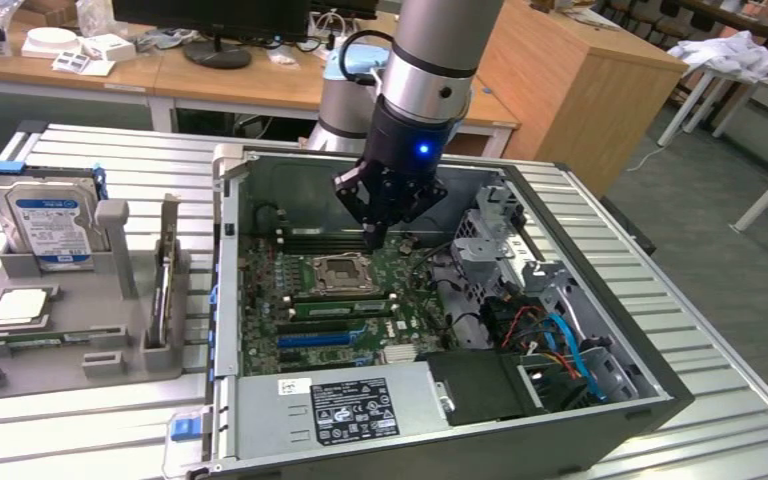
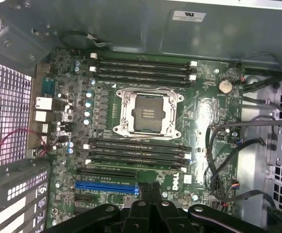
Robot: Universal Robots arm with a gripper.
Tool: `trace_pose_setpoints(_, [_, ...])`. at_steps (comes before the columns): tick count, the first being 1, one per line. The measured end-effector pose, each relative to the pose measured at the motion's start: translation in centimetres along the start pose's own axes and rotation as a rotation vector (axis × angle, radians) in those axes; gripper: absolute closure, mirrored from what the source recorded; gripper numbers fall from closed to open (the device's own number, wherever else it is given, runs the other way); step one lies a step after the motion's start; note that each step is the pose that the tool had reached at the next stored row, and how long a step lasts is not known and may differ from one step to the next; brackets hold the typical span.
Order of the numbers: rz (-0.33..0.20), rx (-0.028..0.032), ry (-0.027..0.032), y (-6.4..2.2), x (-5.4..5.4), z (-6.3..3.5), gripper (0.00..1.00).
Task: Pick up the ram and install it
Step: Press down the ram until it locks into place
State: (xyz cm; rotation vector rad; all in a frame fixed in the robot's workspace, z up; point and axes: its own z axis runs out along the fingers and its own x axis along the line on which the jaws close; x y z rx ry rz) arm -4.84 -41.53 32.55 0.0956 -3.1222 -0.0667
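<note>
Gripper (image 1: 376,236) hanging pressed together, empty, over motherboard (image 2: 204,116) inside open case (image 1: 651,385). Ram (image 1: 35,341) apparently lying in tray (image 1: 37,375), far left. Pick step pending, judging; grasp needing spread fingers, aligned across stick.

"DELL" printed white on green motherboard (image 2: 174,180).
</note>
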Motion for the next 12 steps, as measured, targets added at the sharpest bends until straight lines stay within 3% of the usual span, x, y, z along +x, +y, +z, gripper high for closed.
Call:
trace_pose_setpoints(6, [0.040, -0.0007, -0.0017, 0.01, 0.00, 0.02, 0.89])
trace_pose_setpoints(12, [0.042, -0.0009, -0.0018, 0.01, 0.00, 0.02, 0.89])
